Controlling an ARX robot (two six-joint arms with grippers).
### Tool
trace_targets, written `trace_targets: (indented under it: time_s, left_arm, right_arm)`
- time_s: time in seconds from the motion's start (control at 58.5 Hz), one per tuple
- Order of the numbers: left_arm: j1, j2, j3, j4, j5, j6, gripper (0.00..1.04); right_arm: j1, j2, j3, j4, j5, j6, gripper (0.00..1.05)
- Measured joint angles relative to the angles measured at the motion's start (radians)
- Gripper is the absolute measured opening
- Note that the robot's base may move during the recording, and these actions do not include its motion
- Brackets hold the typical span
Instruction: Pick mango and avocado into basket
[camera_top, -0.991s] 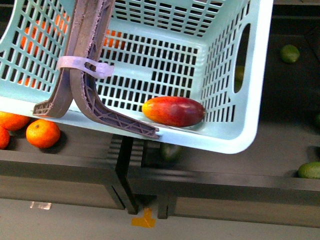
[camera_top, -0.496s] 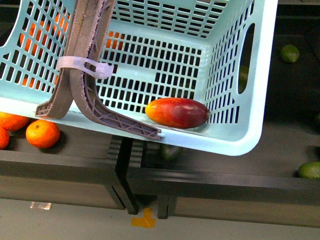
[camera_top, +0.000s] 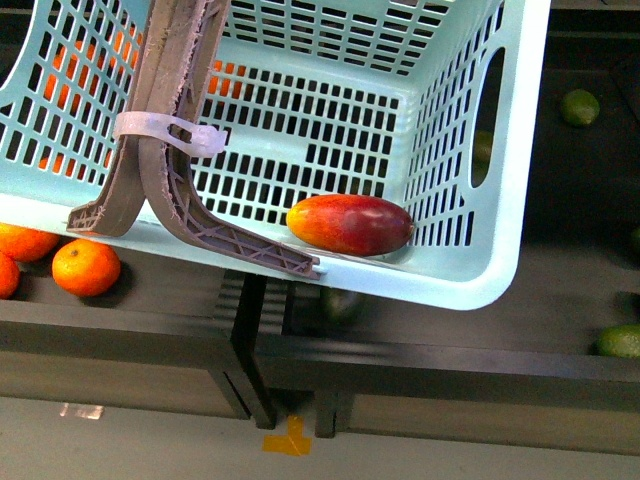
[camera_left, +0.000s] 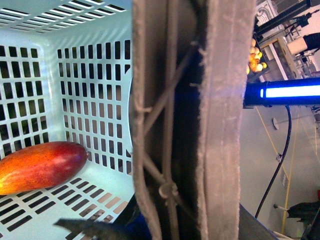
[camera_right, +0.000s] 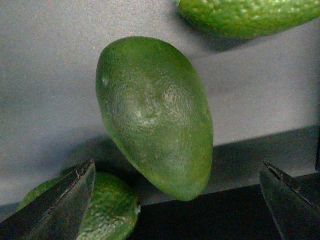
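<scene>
The light teal basket (camera_top: 470, 285) hangs high in the front view, filling the upper left. Its brown-grey handle (camera_top: 165, 120) carries a white zip tie. The red-orange mango (camera_top: 350, 224) lies on the basket floor near the front rim; it also shows in the left wrist view (camera_left: 40, 166). My left gripper is shut on the basket handle (camera_left: 200, 120), its jaws hidden behind it. In the right wrist view a green avocado (camera_right: 155, 115) lies on a grey surface, just ahead of my open right gripper (camera_right: 177, 200); the fingertips (camera_right: 70, 192) stand wide on either side.
Oranges (camera_top: 85, 266) lie on the dark shelf at left under the basket. Green avocados (camera_top: 579, 106) lie on the right shelf, one at the right edge (camera_top: 620, 340). More avocados (camera_right: 107, 210) flank the near one in the right wrist view. A dark shelf edge (camera_top: 420, 355) runs below.
The basket swayed slightly right and then back left with the mango in it. Nothing else moved.
</scene>
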Motion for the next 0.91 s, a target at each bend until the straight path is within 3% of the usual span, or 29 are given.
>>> trace_targets:
  time_s: [0.564,0.821,0.906]
  left_arm:
    - [0.000,0.000,0.000,0.000,0.002,0.000,0.15]
    - [0.000,0.000,0.000,0.000,0.003,0.000,0.15]
    - [0.000,0.000,0.000,0.000,0.002,0.000,0.15]
  right_arm:
    - [0.017,0.109,0.077,0.038,-0.023,0.040,0.96]
    - [0.027,0.111,0.081,0.065,-0.034,0.051,0.64]
    - [0.028,0.111,0.081,0.074,-0.039,0.054,0.59]
